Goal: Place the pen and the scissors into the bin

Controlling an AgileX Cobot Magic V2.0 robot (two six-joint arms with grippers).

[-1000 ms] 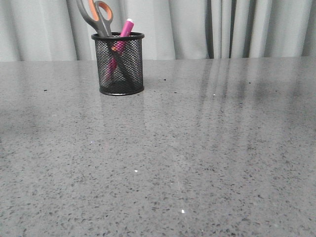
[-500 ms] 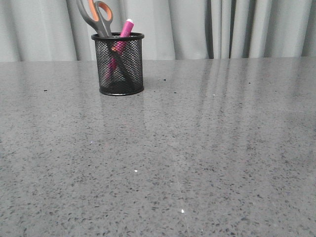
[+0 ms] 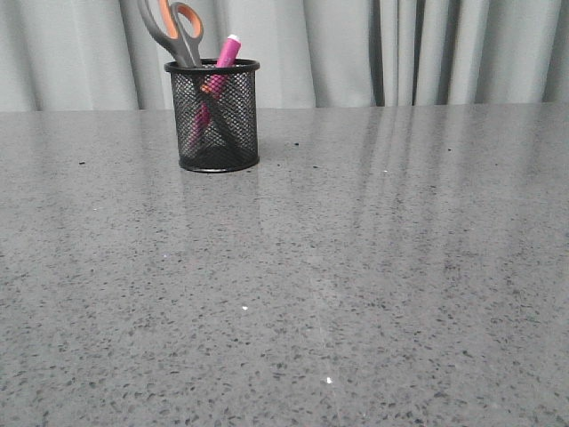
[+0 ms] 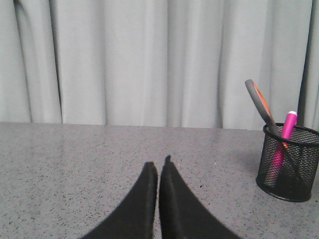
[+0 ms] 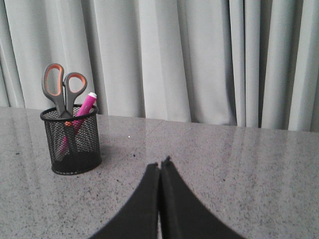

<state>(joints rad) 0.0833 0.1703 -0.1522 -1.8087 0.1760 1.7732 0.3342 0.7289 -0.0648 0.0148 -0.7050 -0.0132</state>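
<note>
The black mesh bin stands upright at the far left of the grey table. The pink pen and the grey scissors with orange-lined loops stand inside it, leaning, handles and tip above the rim. The bin also shows in the left wrist view with the pen and scissors, and in the right wrist view with the pen and scissors. My left gripper is shut and empty, low over the table, apart from the bin. My right gripper is shut and empty, likewise apart.
A pale grey curtain hangs behind the table's far edge. The speckled grey tabletop stretches in front of and to the right of the bin. Neither arm shows in the front view.
</note>
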